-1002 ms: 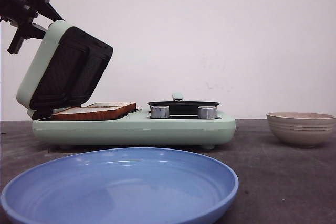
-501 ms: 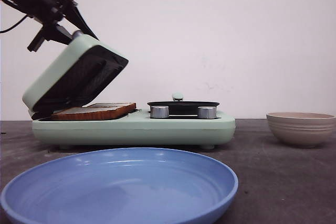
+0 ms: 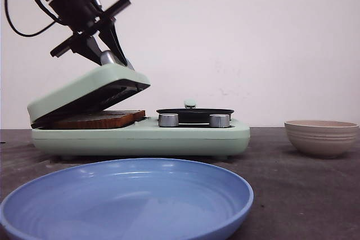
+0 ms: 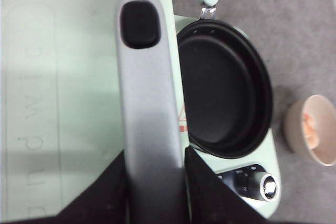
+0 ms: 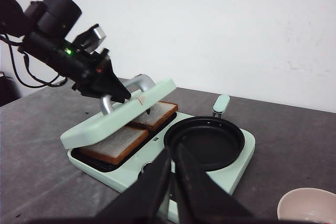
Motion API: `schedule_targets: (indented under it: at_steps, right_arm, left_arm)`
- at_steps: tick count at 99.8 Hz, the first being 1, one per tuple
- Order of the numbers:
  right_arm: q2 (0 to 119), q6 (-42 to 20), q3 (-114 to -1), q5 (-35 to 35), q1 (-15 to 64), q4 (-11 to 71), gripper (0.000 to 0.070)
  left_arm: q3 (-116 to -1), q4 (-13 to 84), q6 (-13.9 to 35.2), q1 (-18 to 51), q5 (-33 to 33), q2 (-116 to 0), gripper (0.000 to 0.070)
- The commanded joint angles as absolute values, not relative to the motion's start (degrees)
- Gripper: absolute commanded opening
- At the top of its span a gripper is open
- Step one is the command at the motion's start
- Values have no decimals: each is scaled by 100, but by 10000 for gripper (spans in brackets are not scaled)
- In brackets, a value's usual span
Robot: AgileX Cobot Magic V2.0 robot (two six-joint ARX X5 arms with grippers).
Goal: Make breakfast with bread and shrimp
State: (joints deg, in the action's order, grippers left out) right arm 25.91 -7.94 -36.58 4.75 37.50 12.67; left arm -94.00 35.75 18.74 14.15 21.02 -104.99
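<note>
Across the dark desk [image 3: 292, 189] we see our left hand [image 4: 153, 174] clamped on the sandwich maker's lid handle [image 4: 146, 103], bread [image 5: 131, 135] lying directly beneath at six o'clock, while our right hand [image 5: 173, 179] waits pressed together.

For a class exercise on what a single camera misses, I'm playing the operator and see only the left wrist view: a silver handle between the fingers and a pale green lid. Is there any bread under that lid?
Observer: Yes. The right wrist view shows two slices of bread lying side by side under the lid.
Operator: Is the lid fully down?
Observer: No. In the front view it is tilted, with its free edge raised above the bread, and the left gripper is clamped on the handle.
Operator: Is anything in front of the machine?
Observer: A blue plate, with nothing on it, nearest the front camera.
</note>
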Motion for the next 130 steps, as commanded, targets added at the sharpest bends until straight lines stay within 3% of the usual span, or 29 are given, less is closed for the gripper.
schedule_targets:
  at_steps: [1, 61, 68, 81, 92, 113, 119, 130]
  right_arm:
    - [2611, -840, -3671, 502, 3800, 1205, 4]
    - [2609, -906, -3671, 502, 3802, 1271, 4]
    - [2609, -910, -3671, 502, 3802, 1280, 4]
    - [2609, -908, -3671, 502, 3802, 1280, 4]
    - [2609, -906, -3671, 504, 3800, 1269, 4]
    - [2611, -904, -3671, 674, 3795, 1275, 4]
    - [2611, -904, -3671, 770, 3798, 1280, 4]
    - [2613, -906, -3671, 808, 3795, 1291, 4]
  left_arm:
    - [-9435, 3341, 1052, 1380, 1905, -10785, 0]
    - [-9435, 3505, 755, 1806, 1625, -11310, 4]
    - [-9439, 3507, 757, 1798, 1629, -11306, 103]
    - [-9647, 3846, 801, 1739, 1629, -11273, 409]
    - [-9994, 4213, 792, 1699, 1629, -11144, 474]
    - [-10412, 4198, 792, 1612, 1564, -10189, 463]
    - [-10431, 4272, 819, 1603, 1280, -9559, 392]
    - [-10431, 4611, 666, 1605, 1072, -8737, 328]
